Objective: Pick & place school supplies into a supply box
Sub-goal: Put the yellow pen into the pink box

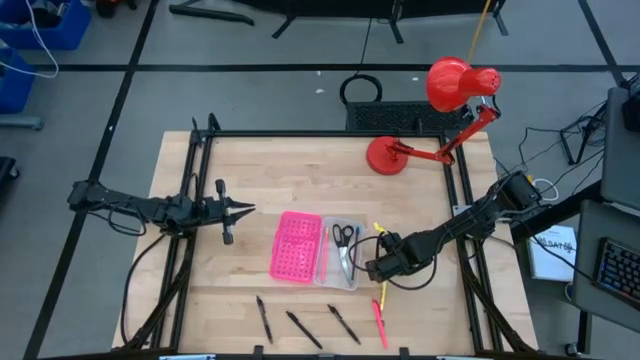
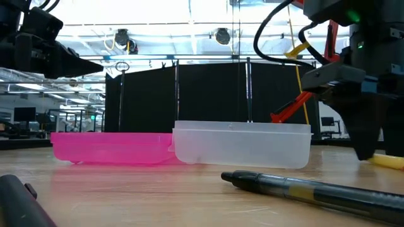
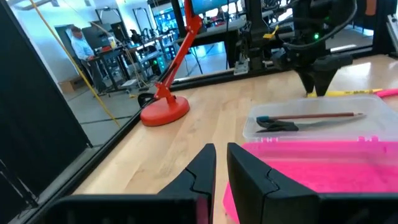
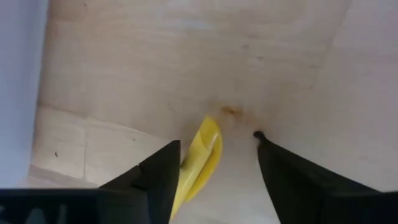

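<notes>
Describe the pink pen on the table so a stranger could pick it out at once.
Start at the clear supply box with its pink lid mid-table. Along the table's front edge lies a row of pens; three are black. The pink pen is the rightmost, just below the right claw, and the only brightly coloured one in the row.

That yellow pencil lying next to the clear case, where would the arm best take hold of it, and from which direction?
Probably from straight above. The yellow pencil lies flat on the table beside the clear case, so only its long sides offer a hold. The right gripper already hangs over it with fingers open; one finger should come down on each side of the shaft, across its length, near the middle if reachable so it lifts level.
</notes>
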You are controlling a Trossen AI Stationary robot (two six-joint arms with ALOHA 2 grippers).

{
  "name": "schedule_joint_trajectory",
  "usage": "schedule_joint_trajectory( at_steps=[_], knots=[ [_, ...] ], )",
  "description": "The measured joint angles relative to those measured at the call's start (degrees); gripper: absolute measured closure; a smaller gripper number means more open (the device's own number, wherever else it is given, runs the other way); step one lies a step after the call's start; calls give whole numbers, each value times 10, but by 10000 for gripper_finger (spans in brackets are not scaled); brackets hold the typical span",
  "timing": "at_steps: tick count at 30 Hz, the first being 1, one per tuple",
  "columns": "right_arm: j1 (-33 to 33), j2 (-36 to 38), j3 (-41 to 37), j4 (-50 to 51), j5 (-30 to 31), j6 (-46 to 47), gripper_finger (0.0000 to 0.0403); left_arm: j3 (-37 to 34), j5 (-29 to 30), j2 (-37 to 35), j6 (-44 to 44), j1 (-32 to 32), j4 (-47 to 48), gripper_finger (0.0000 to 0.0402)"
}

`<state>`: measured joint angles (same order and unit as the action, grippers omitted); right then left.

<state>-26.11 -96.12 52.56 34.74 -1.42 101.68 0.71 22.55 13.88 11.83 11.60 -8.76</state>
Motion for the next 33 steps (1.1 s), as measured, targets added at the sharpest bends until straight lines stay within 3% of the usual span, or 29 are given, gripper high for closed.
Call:
schedule_joint_trajectory(
  at_steps=[8, 13, 19, 27, 33],
  knots=[
    [-1, -2, -1, 21, -5, -8, 296, 0, 0, 0, -8, 0, 1, 353],
    [-2, -2, -1, 60, -7, -61, 364, 0, 0, 0, -8, 0, 1, 353],
    [-1, -3, -1, 68, 0, -95, 365, 0, -1, 0, -8, 0, 0, 353],
    [15, 31, -5, -24, 12, -111, 365, 0, -1, 0, -8, 0, 0, 353],
    [16, 62, -3, -39, 13, -109, 378, 0, -1, 0, -8, 0, 1, 353]
  ],
)
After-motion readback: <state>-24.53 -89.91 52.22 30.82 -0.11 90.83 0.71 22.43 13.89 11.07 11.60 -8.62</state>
